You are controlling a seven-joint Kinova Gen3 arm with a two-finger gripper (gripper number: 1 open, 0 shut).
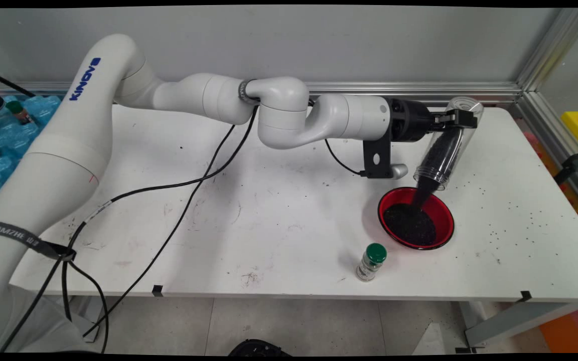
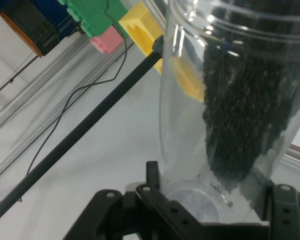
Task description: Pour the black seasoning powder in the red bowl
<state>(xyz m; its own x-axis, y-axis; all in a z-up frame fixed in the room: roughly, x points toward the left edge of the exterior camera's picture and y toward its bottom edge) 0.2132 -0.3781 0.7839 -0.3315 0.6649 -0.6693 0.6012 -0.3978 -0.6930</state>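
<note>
My gripper [image 1: 462,118] is shut on a clear plastic jar [image 1: 447,145] near its base, at the table's back right. The jar is tipped mouth-down, and small black grains stream from its mouth into a red bowl [image 1: 443,208] just below. A dark heap of grains lies in the bowl. In the hand view the clear jar [image 2: 225,100] fills the right half, black grains massed along its side, with the black fingers [image 2: 152,180] clamped around its base.
A small spice jar with a green lid [image 1: 371,261] stands upright in front of the bowl, near the table's front edge. Loose black grains [image 1: 515,220] are scattered right of the bowl. Black cables [image 1: 183,210] hang across the table's left half.
</note>
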